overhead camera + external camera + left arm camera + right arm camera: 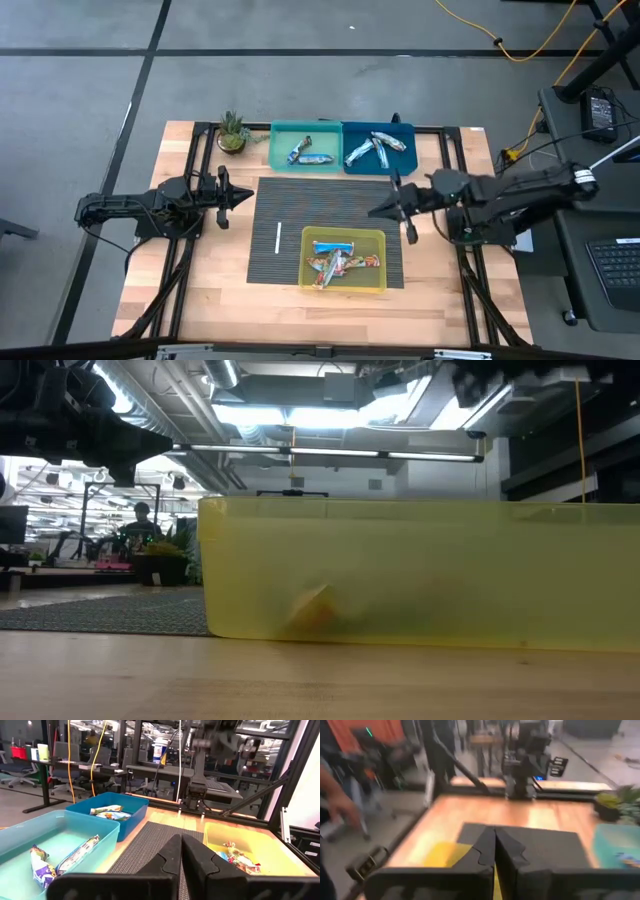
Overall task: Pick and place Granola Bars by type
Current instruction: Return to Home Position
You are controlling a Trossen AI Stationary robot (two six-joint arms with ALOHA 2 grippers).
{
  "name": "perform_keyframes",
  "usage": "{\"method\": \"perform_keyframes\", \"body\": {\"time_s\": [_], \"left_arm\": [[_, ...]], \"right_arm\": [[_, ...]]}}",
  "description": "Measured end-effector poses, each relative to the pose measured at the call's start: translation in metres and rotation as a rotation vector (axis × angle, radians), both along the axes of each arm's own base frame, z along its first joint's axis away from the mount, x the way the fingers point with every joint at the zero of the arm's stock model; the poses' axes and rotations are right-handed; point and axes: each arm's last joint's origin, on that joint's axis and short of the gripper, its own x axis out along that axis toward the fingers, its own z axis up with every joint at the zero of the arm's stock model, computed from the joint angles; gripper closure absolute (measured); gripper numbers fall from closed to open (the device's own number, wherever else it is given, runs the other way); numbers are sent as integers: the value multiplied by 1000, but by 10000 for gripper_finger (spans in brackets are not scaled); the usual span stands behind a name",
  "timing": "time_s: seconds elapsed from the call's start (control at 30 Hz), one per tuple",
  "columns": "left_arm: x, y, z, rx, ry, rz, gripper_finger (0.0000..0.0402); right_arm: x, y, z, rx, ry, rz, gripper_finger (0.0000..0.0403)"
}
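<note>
Shiny wrapped granola bars (335, 265) lie in the yellow plastic bin (304, 262), others in the teal bin (285, 135) and blue bin (405, 160). None lies loose. The right gripper (378, 210), the nearer one, and the left gripper (245, 196) hang empty, jaws pressed together.

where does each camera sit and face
high: overhead, straight down on wooden table; both arms show
low: tabletop level, facing the translucent yellow plastic bin; arm overhead
left wrist: past shut left gripper to teal plastic bin
right wrist: past shut right gripper over dark ribbed mat
shared: high, low both see yellow bin
</note>
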Motion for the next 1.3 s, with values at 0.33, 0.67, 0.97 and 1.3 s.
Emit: {"method": "perform_keyframes", "body": {"time_s": [0.33, 0.67, 0.97, 1.3], "left_arm": [[0, 0, 0, 0, 0, 0, 394], [0, 0, 0, 0, 0, 1, 396], [0, 0, 0, 0, 1, 0, 397], [0, 0, 0, 1, -3, -7, 394]], "right_arm": [[-65, -15, -71, 150, -386, -41, 399], [-99, -23, -100, 185, -441, -107, 399], [-111, -31, -117, 131, -303, -198, 399], [-110, -32, -125, 72, -224, -207, 399]]}}
